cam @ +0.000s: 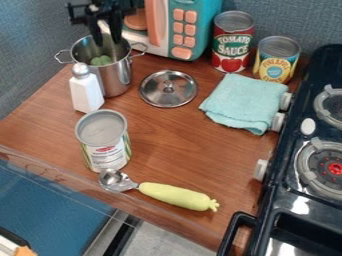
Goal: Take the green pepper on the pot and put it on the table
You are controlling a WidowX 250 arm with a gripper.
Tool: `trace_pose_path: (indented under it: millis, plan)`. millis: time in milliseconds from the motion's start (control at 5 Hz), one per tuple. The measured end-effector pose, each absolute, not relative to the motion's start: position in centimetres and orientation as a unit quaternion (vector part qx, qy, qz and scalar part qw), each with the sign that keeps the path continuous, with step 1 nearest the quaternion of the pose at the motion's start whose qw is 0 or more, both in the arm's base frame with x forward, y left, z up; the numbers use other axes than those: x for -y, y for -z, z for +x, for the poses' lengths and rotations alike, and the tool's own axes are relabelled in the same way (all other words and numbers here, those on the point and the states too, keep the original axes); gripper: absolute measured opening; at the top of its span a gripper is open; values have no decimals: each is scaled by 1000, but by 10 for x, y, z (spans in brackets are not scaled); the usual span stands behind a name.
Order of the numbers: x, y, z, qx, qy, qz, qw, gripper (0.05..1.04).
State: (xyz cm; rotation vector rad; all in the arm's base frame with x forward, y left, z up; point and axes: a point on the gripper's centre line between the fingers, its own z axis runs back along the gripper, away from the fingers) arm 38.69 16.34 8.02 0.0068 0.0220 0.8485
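Note:
The black gripper (107, 42) hangs over the mouth of the metal pot (115, 77) at the upper left, its two fingers apart and open, pointing down. Inside the pot lies the green pepper (101, 60), low against the inner wall and below the fingertips, with a gap between them. The pot's wall hides the pepper's lower part. The brown wooden table (177, 142) spreads out in front of the pot.
A white shaker (86, 90) stands close in front of the pot, a metal lid (168, 89) to its right. Also around are an open can (105, 145), a green-handled scoop (175, 196), a folded cloth (246, 102), two cans, a toy microwave (189, 25) and the stove (300, 195).

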Motion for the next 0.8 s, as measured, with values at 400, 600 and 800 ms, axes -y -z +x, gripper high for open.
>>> trace_pose_path:
  millis: [400, 600, 800]
  plan:
    - [-169, -68, 378, -7, -403, 27, 915, 1007]
    - [-170, -63, 376, -8, -402, 34, 915, 1002]
    - [-172, -61, 376, -4, -399, 39, 916, 999]
